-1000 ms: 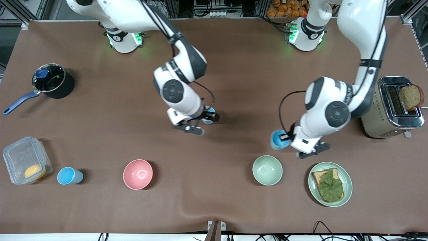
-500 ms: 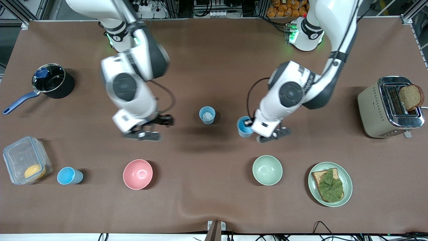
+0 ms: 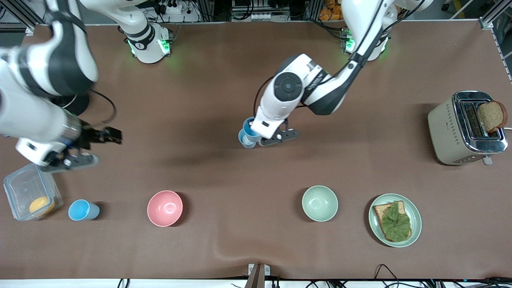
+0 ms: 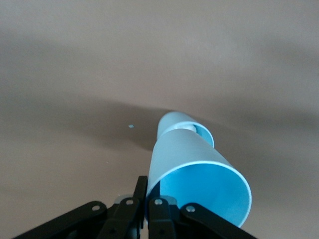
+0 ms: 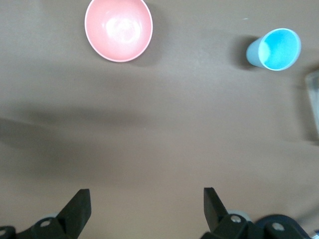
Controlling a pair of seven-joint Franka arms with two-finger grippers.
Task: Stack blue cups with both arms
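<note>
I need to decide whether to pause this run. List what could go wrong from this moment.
1. The left pincer grips its held cup by the rim alone, tilted over the standing cup; it may catch the rim and tip that cup instead of nesting.
2. The right pincer hangs open over bare table, with the third cup close beside the clear container; reaching in might bump the container.

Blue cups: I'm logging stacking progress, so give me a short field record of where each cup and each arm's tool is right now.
held cup: gripped by the left tool, raised over the standing cup
standing cup: on the table mid-table, partly covered by the held cup
third cup: upright between the clear container and the pink bowl
right tool: open, empty, over bare table
stack status: not yet seated
</note>
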